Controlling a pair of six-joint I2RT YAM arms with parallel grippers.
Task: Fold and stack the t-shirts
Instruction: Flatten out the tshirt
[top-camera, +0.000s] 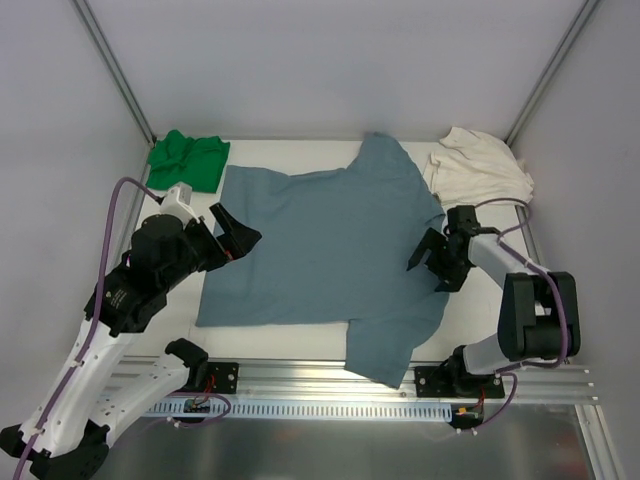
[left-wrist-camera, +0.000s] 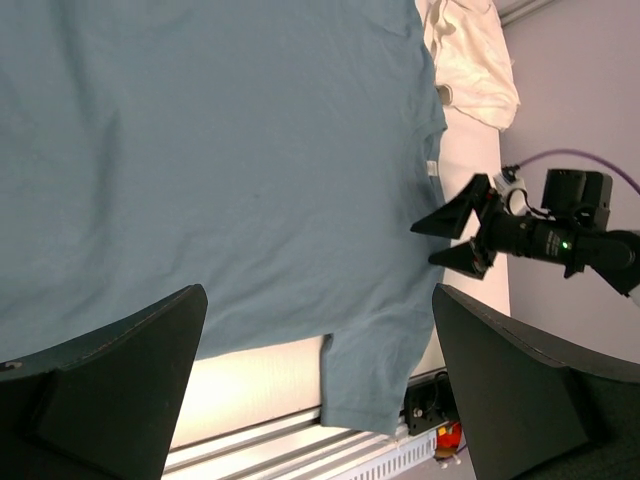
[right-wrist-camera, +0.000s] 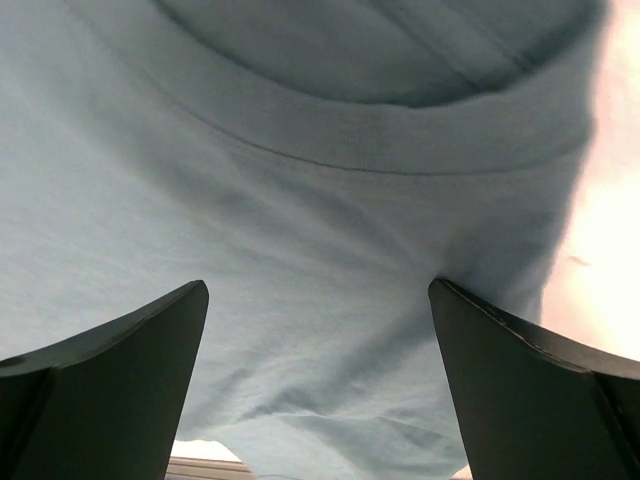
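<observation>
The blue-grey t-shirt (top-camera: 325, 255) lies spread flat in the middle of the table, collar to the right, one sleeve hanging over the front rail. It fills the left wrist view (left-wrist-camera: 220, 150) and the right wrist view (right-wrist-camera: 320, 200). My left gripper (top-camera: 232, 230) is open and empty over the shirt's left hem edge. My right gripper (top-camera: 436, 264) is open and empty just above the collar side. The green t-shirt (top-camera: 188, 160) is bunched at the back left. The cream-white t-shirt (top-camera: 477, 167) is crumpled at the back right, also in the left wrist view (left-wrist-camera: 470, 60).
Grey enclosure walls close in the back and sides. An aluminium rail (top-camera: 400, 385) runs along the table's front edge, with both arm bases bolted to it. Purple cables loop beside each arm.
</observation>
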